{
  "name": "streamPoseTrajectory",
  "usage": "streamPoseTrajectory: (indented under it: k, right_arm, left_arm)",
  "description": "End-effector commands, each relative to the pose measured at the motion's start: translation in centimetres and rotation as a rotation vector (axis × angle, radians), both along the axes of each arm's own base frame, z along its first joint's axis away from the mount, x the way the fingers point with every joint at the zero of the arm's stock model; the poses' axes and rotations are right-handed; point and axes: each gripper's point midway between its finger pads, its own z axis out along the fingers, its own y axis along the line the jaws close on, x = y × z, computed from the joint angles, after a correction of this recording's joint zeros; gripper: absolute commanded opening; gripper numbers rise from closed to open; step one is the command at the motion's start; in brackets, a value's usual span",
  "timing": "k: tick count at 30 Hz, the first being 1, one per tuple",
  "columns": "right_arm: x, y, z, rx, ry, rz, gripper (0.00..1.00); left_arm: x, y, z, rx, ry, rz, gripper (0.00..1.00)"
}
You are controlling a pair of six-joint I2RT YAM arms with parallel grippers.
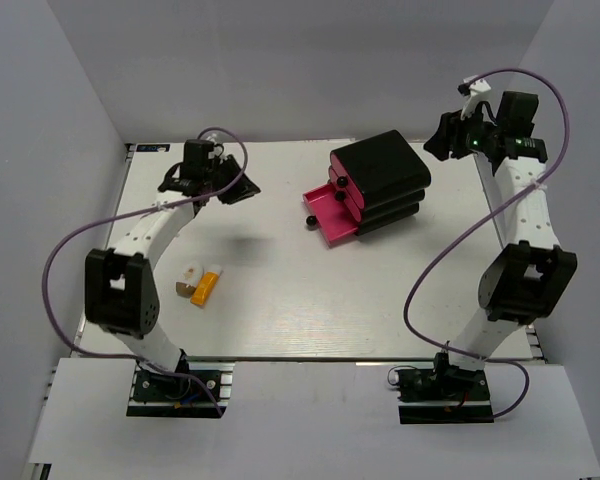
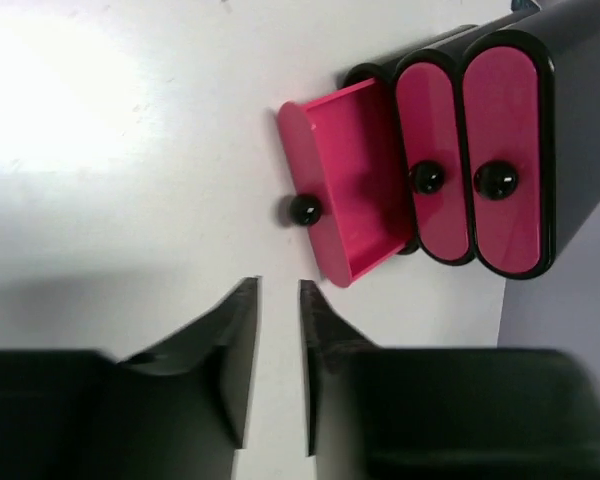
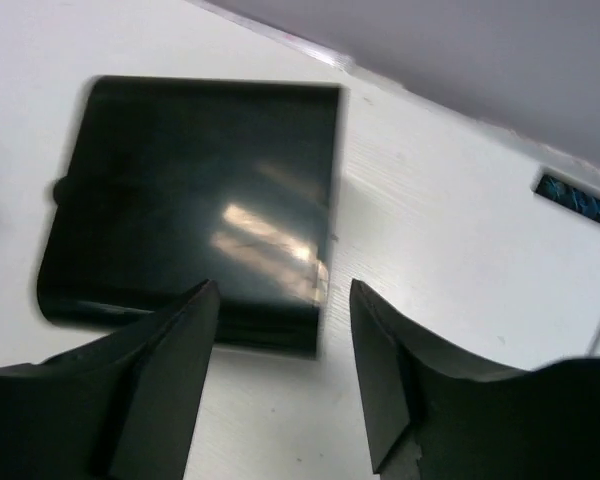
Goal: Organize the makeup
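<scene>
organizing makeup: two pieces loose on the table, one drawer open and empty

nearest the arm bases, the orange tube (image 1: 208,288) and the white-tan piece (image 1: 187,281) lie just beside each other on the table (image 1: 280,320), by the left arm's elbow, not put away. no other makeup in view; whether any sits inside shut drawers, cannot tell. further back, the black box (image 1: 385,165) has its bottom pink drawer (image 2: 345,180) pulled out, with nothing in it as far as the left wrist view shows. the other two drawers (image 2: 505,150) are shut. left gripper (image 2: 278,290) hangs above the table short of the open drawer, jaws a narrow slit apart, holding nothing. right gripper (image 3: 280,290) is at the far right over the box top, jaws wide apart, empty. judgement: drawer ready, but both visible pieces need picking up and dropping in, then the drawer pushed shut.
</scene>
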Motion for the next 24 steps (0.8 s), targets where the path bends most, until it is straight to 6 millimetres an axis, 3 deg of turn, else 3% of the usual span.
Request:
streamPoseTrajectory:
  k: [1, 2, 3, 5, 6, 8, 9, 12, 13, 14, 16, 17, 18, 19, 20, 24]
  right_arm:
    - [-3.5, 5.3, 2.7, 0.036, -0.126, 0.292, 0.56]
    - [-4.5, 6.3, 3.4, 0.038, -0.152, 0.341, 0.53]
    - [-5.5, 8.3, 3.5, 0.041, -0.163, 0.41, 0.49]
    - [-7.4, 10.3, 3.4, 0.041, -0.183, 0.52, 0.43]
    - [-9.1, 13.4, 3.3, 0.053, -0.19, 0.626, 0.35]
    - [-10.6, 15.1, 2.0, 0.038, -0.169, 0.701, 0.25]
    - [-11.7, 17.0, 1.7, 0.035, -0.163, 0.757, 0.15]
    - [-14.6, 21.5, -0.5, 0.014, -0.105, 0.89, 0.0]
    - [-15.9, 23.5, -1.4, 0.014, -0.079, 0.943, 0.0]
    - [-17.1, 25.2, -2.3, 0.007, -0.057, 0.985, 0.0]
    - [-17.6, 26.7, -4.0, -0.021, -0.015, 0.996, 0.0]
    - [-19.2, 28.8, -4.6, -0.03, -0.005, 1.042, 0.01]
    - [-19.4, 29.5, -5.2, -0.041, 0.01, 1.039, 0.13]
    - [-20.5, 30.9, -6.2, -0.047, 0.033, 1.075, 0.21]
    - [-20.5, 31.3, -6.7, -0.056, 0.045, 1.073, 0.37]
    - [-21.6, 33.1, -8.7, -0.077, 0.114, 1.089, 0.48]
  left_arm:
    - [-4.2, 3.5, -0.7, 0.12, 0.045, 0.041, 0.29]
    - [-5.4, 4.0, -1.6, 0.141, 0.069, 0.045, 0.26]
    - [-5.9, 4.7, -1.7, 0.152, 0.074, 0.061, 0.23]
    - [-7.8, 5.9, -1.5, 0.191, 0.084, 0.095, 0.17]
    - [-8.6, 6.7, -1.8, 0.208, 0.104, 0.112, 0.16]
    - [-9.7, 8.3, -1.7, 0.248, 0.114, 0.165, 0.14]
    - [-10.1, 8.7, -1.8, 0.264, 0.124, 0.18, 0.13]
    - [-12.0, 11.2, -2.9, 0.357, 0.198, 0.25, 0.16]
    - [-12.1, 12.1, -3.0, 0.383, 0.206, 0.284, 0.2]
    - [-12.5, 12.5, -3.1, 0.399, 0.212, 0.295, 0.35]
    - [-13.4, 13.2, -3.6, 0.437, 0.249, 0.311, 0.5]
    - [-13.5, 14.2, -3.6, 0.468, 0.256, 0.34, 0.56]
    - [-14.0, 14.6, -3.9, 0.49, 0.279, 0.347, 0.64]
    - [-14.3, 15.3, -4.0, 0.511, 0.29, 0.361, 0.66]
    - [-14.4, 15.9, -4.1, 0.543, 0.296, 0.376, 0.67]
    - [-15.4, 17.8, -5.7, 0.639, 0.371, 0.386, 0.72]
